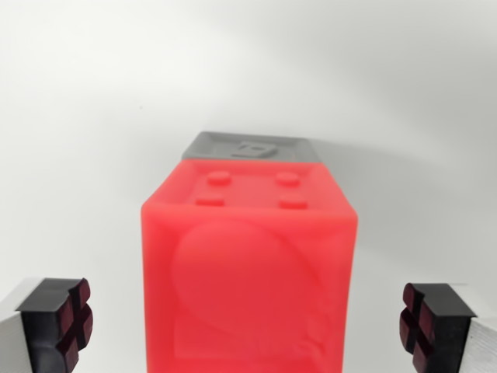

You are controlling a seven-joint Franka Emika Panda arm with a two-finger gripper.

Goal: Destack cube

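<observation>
In the wrist view we see our left pad (66, 322) at the bottom left corner, black with a dark red cross-cut face, standing well clear of the red cube (248, 280). The jaws are wide open and hold nothing; the gripper (248, 326) straddles the cube with free space on both sides.

The red cube fills the middle of the view, with 4 small studs on its top face and a rounded relief on the face toward us. Behind its top edge a grey cube (252, 146) shows, with an embossed mark on top. We cannot tell from this angle which cube sits on which, or whether they touch.

On the right, the other pad (425, 322) mirrors the 1st, equally apart from the cube. The white tabletop (78, 116) lies bare around them.

The risks, as we judge them: if we close off-centre, 1 pad touches first and shoves the red cube sideways, toppling the stack. If we close too low, we may clamp both cubes and lift them together. The smooth plastic sides may also slip under a light grip.
</observation>
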